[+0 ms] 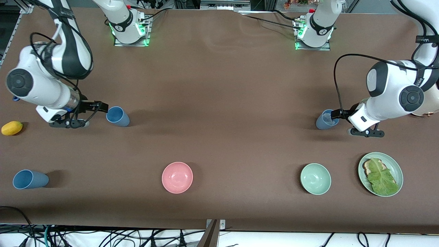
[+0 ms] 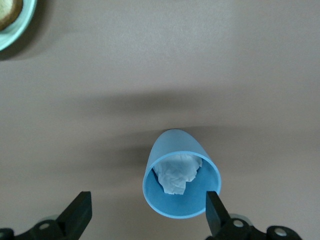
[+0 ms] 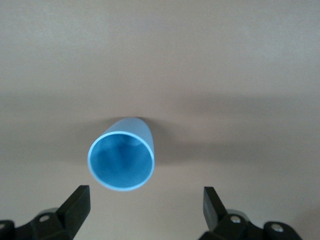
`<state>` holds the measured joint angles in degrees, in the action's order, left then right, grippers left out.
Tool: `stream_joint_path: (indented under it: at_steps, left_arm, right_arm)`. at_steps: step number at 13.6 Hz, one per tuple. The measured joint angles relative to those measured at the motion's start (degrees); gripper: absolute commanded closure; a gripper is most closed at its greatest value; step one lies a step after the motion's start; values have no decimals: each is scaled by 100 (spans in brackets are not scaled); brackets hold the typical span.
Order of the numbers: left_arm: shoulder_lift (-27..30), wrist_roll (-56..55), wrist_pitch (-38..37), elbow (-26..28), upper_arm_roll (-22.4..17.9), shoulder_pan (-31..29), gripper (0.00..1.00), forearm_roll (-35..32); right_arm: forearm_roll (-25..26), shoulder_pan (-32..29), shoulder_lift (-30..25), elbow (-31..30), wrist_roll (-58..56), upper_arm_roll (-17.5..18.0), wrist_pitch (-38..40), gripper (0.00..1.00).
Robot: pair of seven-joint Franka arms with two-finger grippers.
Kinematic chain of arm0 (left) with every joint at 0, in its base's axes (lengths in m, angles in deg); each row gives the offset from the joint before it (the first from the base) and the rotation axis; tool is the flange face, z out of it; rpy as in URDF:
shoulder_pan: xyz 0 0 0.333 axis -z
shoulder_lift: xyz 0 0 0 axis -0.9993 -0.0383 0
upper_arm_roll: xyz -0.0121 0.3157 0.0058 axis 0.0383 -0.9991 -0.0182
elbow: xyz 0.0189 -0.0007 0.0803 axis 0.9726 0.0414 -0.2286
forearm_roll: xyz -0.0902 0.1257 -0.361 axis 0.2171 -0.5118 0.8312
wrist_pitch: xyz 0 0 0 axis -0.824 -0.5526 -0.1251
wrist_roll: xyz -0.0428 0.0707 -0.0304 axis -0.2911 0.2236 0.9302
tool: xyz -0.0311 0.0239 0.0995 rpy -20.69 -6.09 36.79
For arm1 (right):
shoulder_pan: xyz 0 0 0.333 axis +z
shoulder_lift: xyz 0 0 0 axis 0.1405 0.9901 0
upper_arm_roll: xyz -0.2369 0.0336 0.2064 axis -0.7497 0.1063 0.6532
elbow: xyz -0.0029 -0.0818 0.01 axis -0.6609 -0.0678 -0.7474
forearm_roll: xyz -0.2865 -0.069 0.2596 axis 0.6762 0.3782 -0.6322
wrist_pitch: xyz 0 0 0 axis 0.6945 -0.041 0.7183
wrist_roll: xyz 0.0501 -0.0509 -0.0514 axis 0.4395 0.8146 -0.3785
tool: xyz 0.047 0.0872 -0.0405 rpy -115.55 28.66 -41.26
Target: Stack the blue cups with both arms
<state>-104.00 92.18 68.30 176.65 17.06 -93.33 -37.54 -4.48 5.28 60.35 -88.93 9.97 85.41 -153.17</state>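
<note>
A sky-blue cup (image 1: 117, 116) stands on the brown table toward the right arm's end. My right gripper (image 1: 103, 107) is open well above its rim. In the right wrist view the cup (image 3: 121, 159) lies ahead of the open right gripper (image 3: 145, 202), outside the fingers. A grey-blue cup (image 1: 327, 119) with crumpled white paper inside stands toward the left arm's end. My left gripper (image 1: 336, 113) is open above its rim. In the left wrist view this cup (image 2: 181, 180) sits by one finger (image 2: 214, 207) of the open left gripper (image 2: 147, 210). A third blue cup (image 1: 30, 179) stands nearer the front camera.
A pink bowl (image 1: 177, 177), a mint-green bowl (image 1: 315, 178) and a green plate (image 1: 398, 168) with bread and lettuce stand in a row nearer the front camera. The plate's rim also shows in the left wrist view (image 2: 20, 27). A yellow fruit (image 1: 12, 128) lies beside the right arm.
</note>
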Motion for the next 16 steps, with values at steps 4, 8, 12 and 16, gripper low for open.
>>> stream_joint_path:
  at_steps: [4,8,12,16]
  left_arm:
    - [24,70,1294,913,7,-20,10,0]
    - [19,281,1454,1146,11,-36,100,0]
    - [-25,462,1457,1152,24,-107,100,0]
    - [-25,494,1470,1042,121,-90,100,0]
  right_arm:
    - [36,-2,279,-341,-1,-50,-662,0]
    - [37,-2,552,-343,-2,-68,-897,0]
    - [37,-2,718,-343,0,-70,-913,80]
    - [37,-2,763,-342,142,-70,-865,100]
